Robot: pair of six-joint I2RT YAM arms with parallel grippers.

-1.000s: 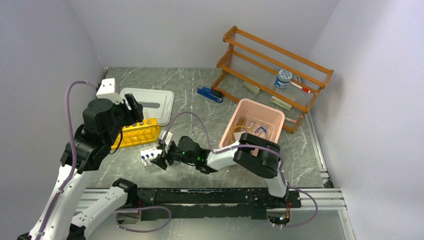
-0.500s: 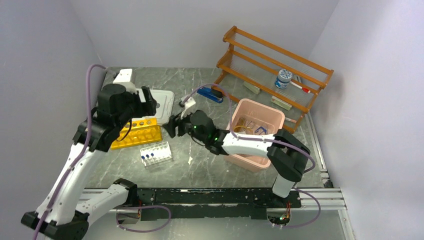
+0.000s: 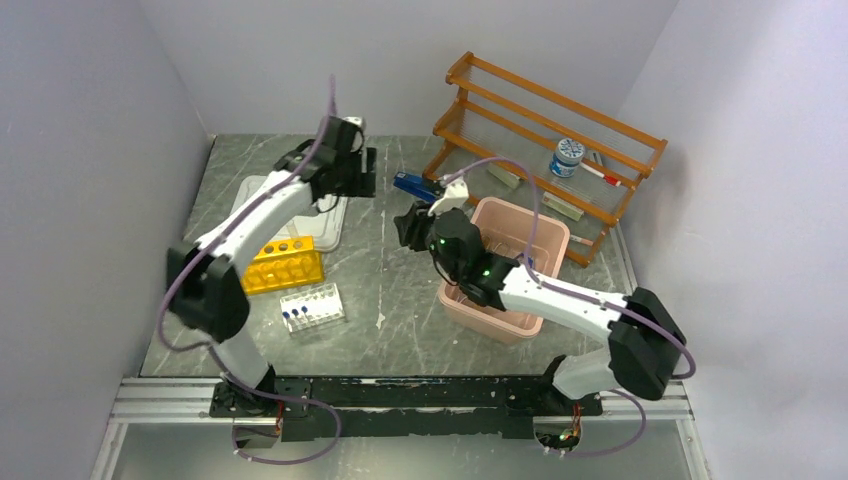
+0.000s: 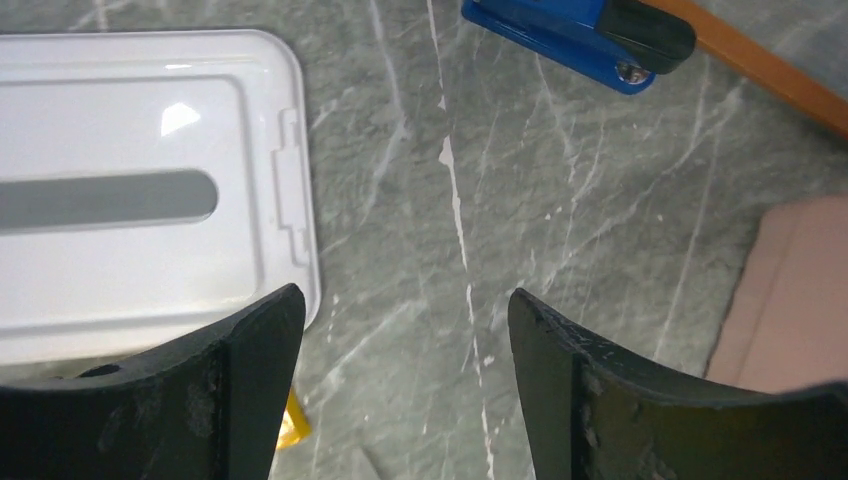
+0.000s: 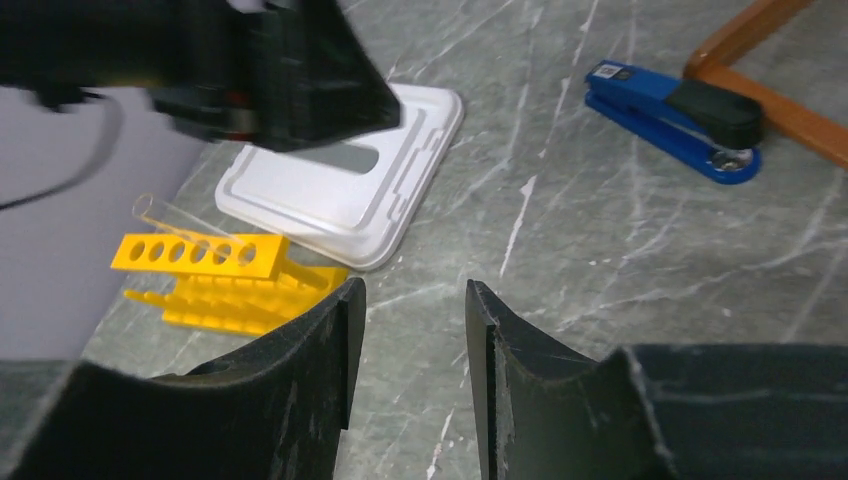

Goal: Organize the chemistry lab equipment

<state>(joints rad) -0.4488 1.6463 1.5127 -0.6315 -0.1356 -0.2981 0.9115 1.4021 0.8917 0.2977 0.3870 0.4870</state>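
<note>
Small clear blue-capped tubes stand in a clear rack point(image 3: 312, 307) at the front left. My left gripper point(image 3: 362, 172) is open and empty, high over the bare table point(image 4: 400, 300) between the white lid and the stapler. My right gripper point(image 3: 407, 226) is open by a narrow gap and empty point(image 5: 415, 290), left of the pink bin point(image 3: 545, 240). My right arm crosses the bin and hides most of its contents, so goggles and tubing do not show clearly. A clear tube point(image 5: 165, 210) stands in the yellow rack point(image 5: 200, 255).
A white lid point(image 3: 300, 200) lies at the back left, the yellow rack point(image 3: 283, 265) in front of it. A blue stapler point(image 3: 420, 187) lies before the wooden shelf rack point(image 3: 545, 130), which holds a blue-capped bottle point(image 3: 568, 157). A small pale scrap point(image 3: 381, 320) lies mid-table.
My left arm has swung from over the yellow rack out to the far middle. My right gripper has left the clear tube rack and moved back toward the stapler and the pink bin.
</note>
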